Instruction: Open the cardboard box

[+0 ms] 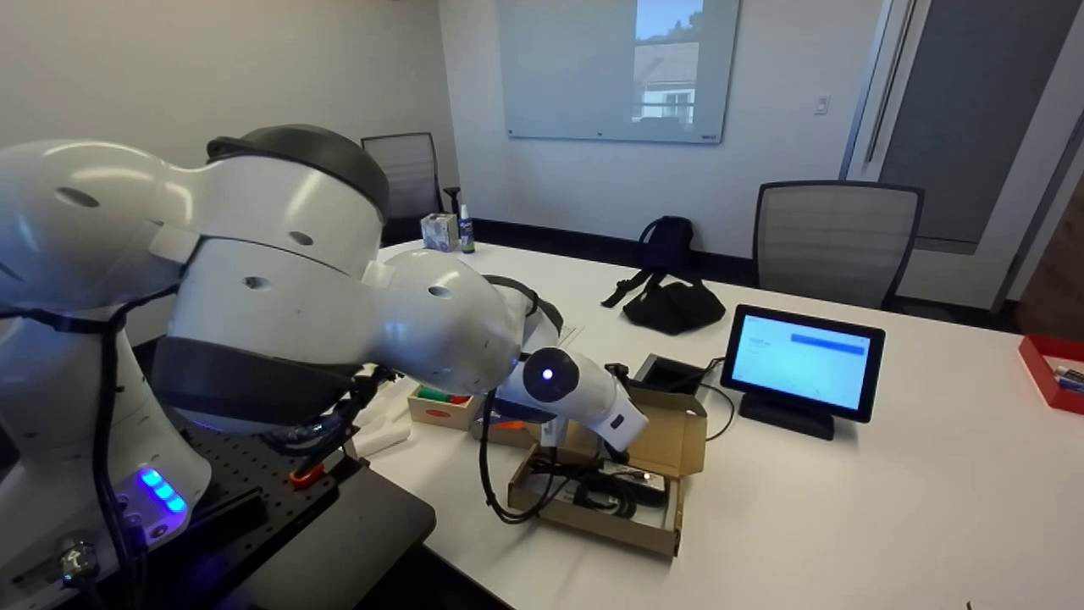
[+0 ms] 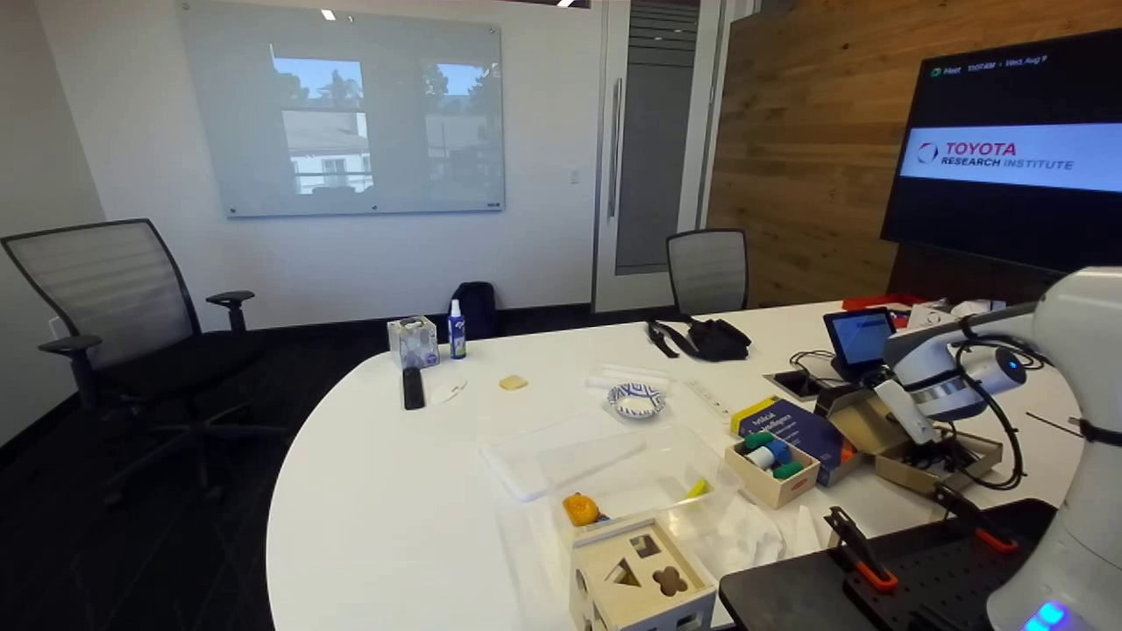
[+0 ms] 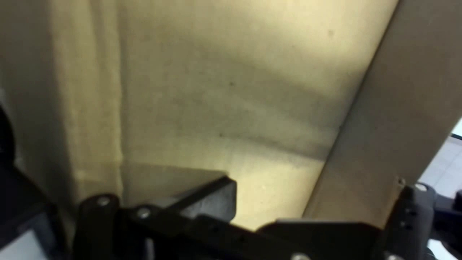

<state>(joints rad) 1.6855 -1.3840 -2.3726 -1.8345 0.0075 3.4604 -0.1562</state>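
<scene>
The cardboard box [image 1: 605, 527] lies on the white table with its lid [image 1: 683, 440] raised and leaning back. Dark cables [image 1: 608, 496] lie inside. It also shows in an exterior view [image 2: 907, 476], its lid [image 2: 863, 422] up beside the arm. In the wrist view the brown inner side of the lid [image 3: 223, 108] fills most of the picture, with a folded flap [image 3: 393, 108] on the right. My gripper [image 3: 276, 209] is open, its two fingers apart with bare cardboard seen between them. Whether a finger touches the lid I cannot tell. In both exterior views the wrist mostly hides the fingers.
A screen on a stand [image 1: 804, 364] and its cable stand behind the box. A blue book [image 2: 793, 429] and a small wooden box of blocks [image 2: 771, 473] lie beside it. A black bag [image 1: 675, 307] lies farther back. A clear plastic tray [image 2: 631, 464] stands by a wooden shape sorter [image 2: 640, 574].
</scene>
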